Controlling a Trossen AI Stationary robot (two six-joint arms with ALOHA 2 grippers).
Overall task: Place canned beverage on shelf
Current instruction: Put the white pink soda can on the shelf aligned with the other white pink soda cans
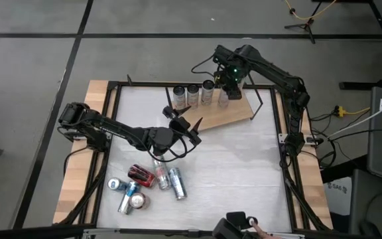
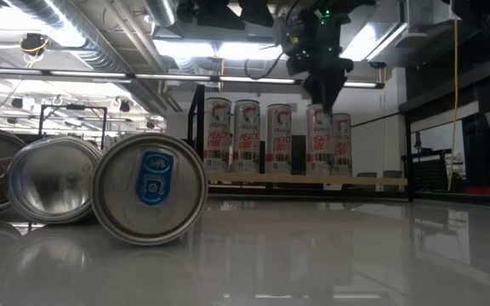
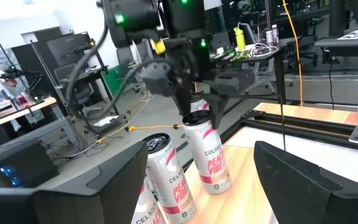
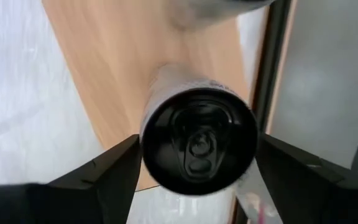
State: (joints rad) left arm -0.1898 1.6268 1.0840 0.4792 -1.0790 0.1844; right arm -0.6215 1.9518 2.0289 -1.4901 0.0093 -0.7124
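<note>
The shelf (image 1: 227, 114), a light wooden board on a thin black wire frame, lies at the table's far right and carries a row of several upright white cans. My right gripper (image 1: 227, 85) points straight down over the second can from the row's right end (image 4: 199, 93). It is open, with one finger close on each side of the can's black top. That can (image 2: 319, 140) stands on the board (image 2: 304, 179) like the others. My left gripper (image 1: 191, 126) hovers open and level at mid-table with nothing between its fingers, facing the shelf (image 3: 247, 163).
Several cans lie on their sides at the table's near left (image 1: 141, 176), close in front of the low camera (image 2: 150, 189). A black frame (image 1: 285, 126) rims the white tabletop. The table's near right is bare.
</note>
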